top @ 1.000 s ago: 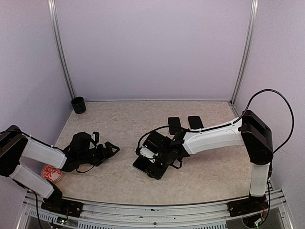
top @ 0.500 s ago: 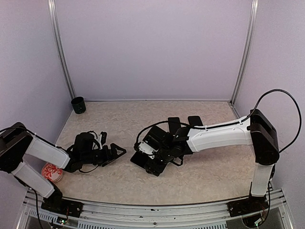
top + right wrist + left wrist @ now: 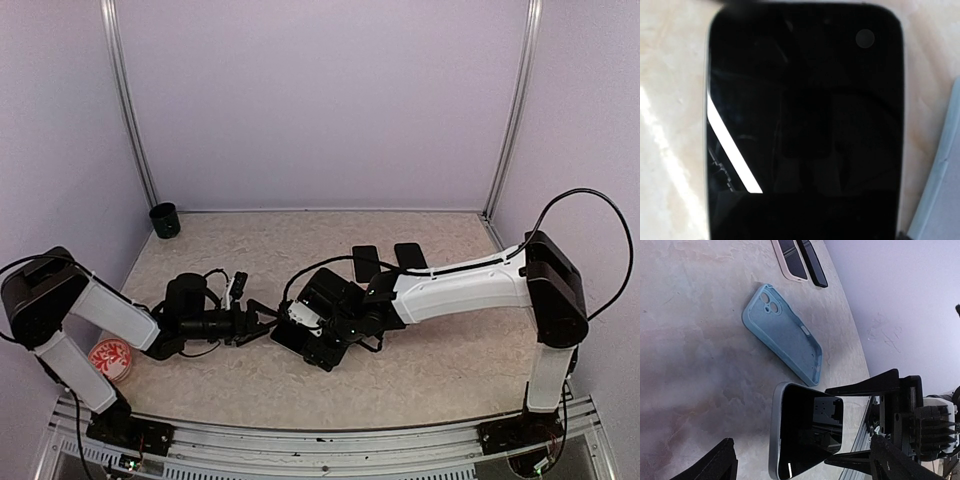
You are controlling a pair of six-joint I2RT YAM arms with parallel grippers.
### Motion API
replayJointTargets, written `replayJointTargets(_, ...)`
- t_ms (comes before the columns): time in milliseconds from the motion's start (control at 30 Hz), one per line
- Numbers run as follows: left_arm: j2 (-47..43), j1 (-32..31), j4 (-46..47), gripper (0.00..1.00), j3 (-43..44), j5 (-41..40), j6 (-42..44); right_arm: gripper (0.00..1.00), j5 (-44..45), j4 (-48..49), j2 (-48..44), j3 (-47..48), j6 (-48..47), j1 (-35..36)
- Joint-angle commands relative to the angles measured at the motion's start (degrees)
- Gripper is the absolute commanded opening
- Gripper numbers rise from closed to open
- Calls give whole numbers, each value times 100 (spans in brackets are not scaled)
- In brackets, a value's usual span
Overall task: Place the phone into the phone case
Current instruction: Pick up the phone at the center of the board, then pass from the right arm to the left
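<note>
The phone (image 3: 807,432), with a black screen and a grey rim, is held at its far end between the right gripper's fingers (image 3: 865,386). It fills the right wrist view (image 3: 805,100) and shows in the top view (image 3: 297,340). My right gripper (image 3: 316,336) is shut on it, low over the table. The light blue phone case (image 3: 782,335) lies open side up just beyond the phone. Its edge shows in the right wrist view (image 3: 942,180), and the right arm hides it in the top view. My left gripper (image 3: 267,322) is open, its jaws wide on either side of the phone's near end (image 3: 808,465).
Two more dark phones or cases lie at the back (image 3: 365,262) (image 3: 408,255), also in the left wrist view (image 3: 790,255). A dark green cup (image 3: 164,220) stands in the far left corner. A red patterned disc (image 3: 108,362) lies by the left arm's base.
My left arm has reached to the right until its open gripper is at the phone. My right gripper has raised the phone slightly.
</note>
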Motion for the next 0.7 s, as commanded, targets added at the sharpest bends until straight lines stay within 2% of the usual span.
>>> replayJointTargets(0, 224, -100, 309, 89, 204, 355, -6, 60, 141, 326, -328, -32, -28, 117)
replayJointTargets(333, 631, -185, 1038, 75, 214, 771, -299, 60, 259, 453, -336, -64, -46, 197)
replayJointTargets(667, 888, -202, 1641, 49, 132, 1003, -519, 60, 383, 514, -326, -156, -41, 215)
